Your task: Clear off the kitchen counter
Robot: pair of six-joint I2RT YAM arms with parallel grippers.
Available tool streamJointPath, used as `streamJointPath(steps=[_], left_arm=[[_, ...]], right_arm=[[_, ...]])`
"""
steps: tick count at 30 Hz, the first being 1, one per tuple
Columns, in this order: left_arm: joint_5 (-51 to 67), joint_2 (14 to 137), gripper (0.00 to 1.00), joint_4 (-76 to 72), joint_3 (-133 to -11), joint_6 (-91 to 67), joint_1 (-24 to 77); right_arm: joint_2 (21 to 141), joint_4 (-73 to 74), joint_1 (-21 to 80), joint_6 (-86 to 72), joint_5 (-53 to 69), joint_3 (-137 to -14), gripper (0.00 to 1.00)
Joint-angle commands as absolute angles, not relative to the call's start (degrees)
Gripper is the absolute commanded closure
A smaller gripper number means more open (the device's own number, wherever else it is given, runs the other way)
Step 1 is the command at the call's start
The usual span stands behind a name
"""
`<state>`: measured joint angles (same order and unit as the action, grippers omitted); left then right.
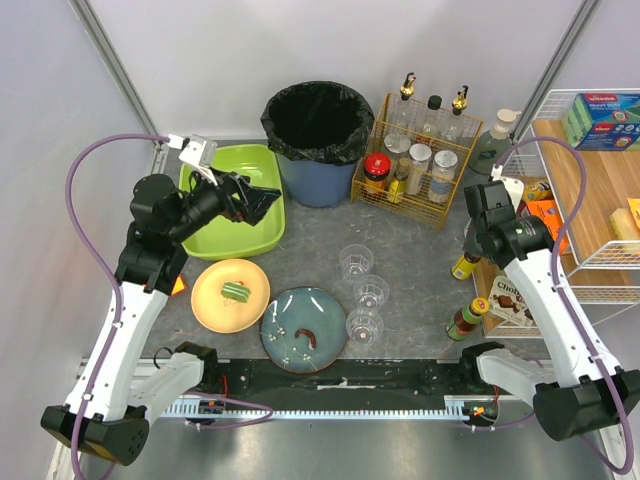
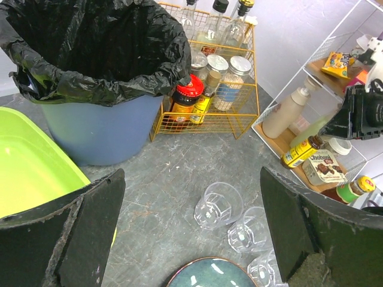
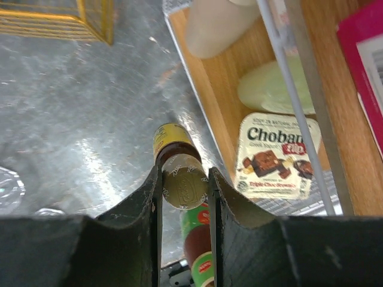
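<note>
Looking down from the top external camera onto the large flat grey mottled stone-look kitchen counter (image 1: 310, 240), edged by a metal frame and filling the middle of the view, with a round blue plastic bin (image 1: 315, 185) lined in black film standing at its far side. Holding the left gripper (image 1: 262, 203) just left of the bin, above a lime-green rectangular plastic tub (image 1: 235, 160), fingers spread well apart and gripping nothing. Reaching with the right gripper (image 1: 470, 256) well to the right of the bin, at a small brown glass bottle with a yellow label (image 1: 465, 267) just beside a white wire rack with wooden shelves (image 1: 590, 200). Sharing the counter with three clear faceted tumblers (image 1: 357, 263) in front of the bin, a round yellow plate (image 1: 205, 300) front-left of it, a round teal glazed plate (image 1: 285, 320) in front of it, and a gold wire caddy (image 1: 440, 215) of jars just to its right. Peering through the left wrist camera, showing both black fingers (image 2: 90, 227) wide apart at the lower corners, bare counter and tumblers between them in front of the bin. Pressing, in the right wrist view, both black pads (image 3: 152, 209) against the pale metal cap of the yellow-labelled bottle, clamped on it from either side, with a yellow-capped sauce bottle (image 3: 194, 221) just beside it.
</note>
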<state>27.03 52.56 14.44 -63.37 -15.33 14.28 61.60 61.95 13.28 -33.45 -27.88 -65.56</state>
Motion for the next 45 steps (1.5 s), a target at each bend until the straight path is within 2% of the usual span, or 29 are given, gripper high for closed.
streamJointPath(steps=[1,10,19,27,34,45], left_arm=[[26.19,51.42,0.01,14.24,-63.90,-15.47,14.50],[24.70,50.10,0.01,15.29,-64.16,-13.98,14.50],[24.26,49.75,0.01,15.56,-64.60,-13.62,14.50],[23.47,49.22,0.01,16.43,-64.51,-13.10,14.50],[22.06,48.34,0.01,16.96,-64.60,-11.87,14.50],[20.13,47.64,0.01,17.93,-64.51,-10.99,14.50]], right_arm=[[62.66,56.17,13.18,-30.15,-22.16,-71.88,1.00],[68.64,54.85,13.18,-26.55,-18.55,-84.89,1.00],[74.96,47.65,13.88,-25.84,-13.36,-90.26,1.00],[81.64,41.22,16.00,-25.40,-17.04,-94.38,1.00],[86.21,40.34,16.17,-23.38,-19.34,-100.45,1.00],[93.86,41.57,17.05,-21.80,-20.74,-102.04,1.00]])
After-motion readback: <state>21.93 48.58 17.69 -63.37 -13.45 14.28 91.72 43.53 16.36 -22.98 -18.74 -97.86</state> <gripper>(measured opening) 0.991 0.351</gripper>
